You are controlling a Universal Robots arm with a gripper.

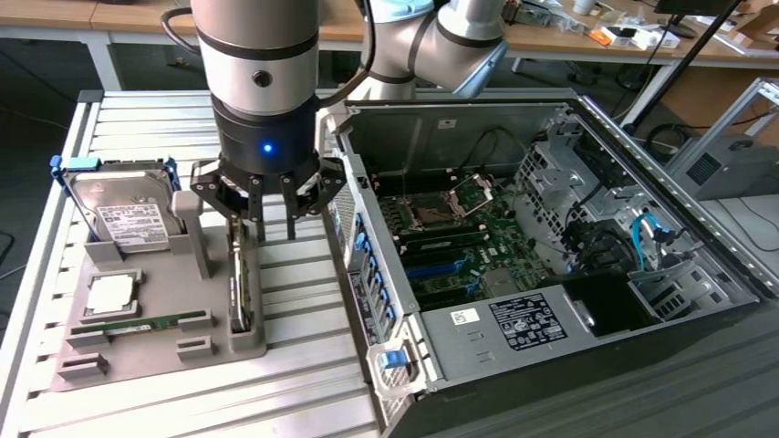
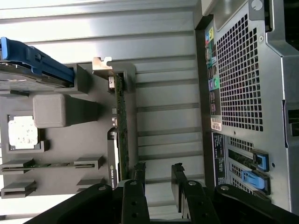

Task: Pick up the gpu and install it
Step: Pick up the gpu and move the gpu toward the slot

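The gpu (image 1: 240, 294) stands on its long edge in a slot of the grey holder (image 1: 159, 351), on the side nearest the computer case. In the wrist view the gpu (image 2: 122, 126) is a thin green edge with its silver bracket (image 2: 103, 63) at the far end. My gripper (image 1: 275, 226) hangs just above the card's near end, open, with nothing between its fingers. In the wrist view my gripper (image 2: 159, 175) sits slightly off the card, toward the case. One fingertip (image 2: 139, 170) is close beside the card's edge.
The holder also carries a hard drive (image 1: 122, 217) with blue rails, a CPU (image 1: 112, 292) and a RAM stick (image 1: 140, 324). The open computer case (image 1: 402, 365) lies at the exterior view's right, its motherboard (image 1: 444, 242) exposed. Everything rests on a slatted metal table (image 1: 305, 401).
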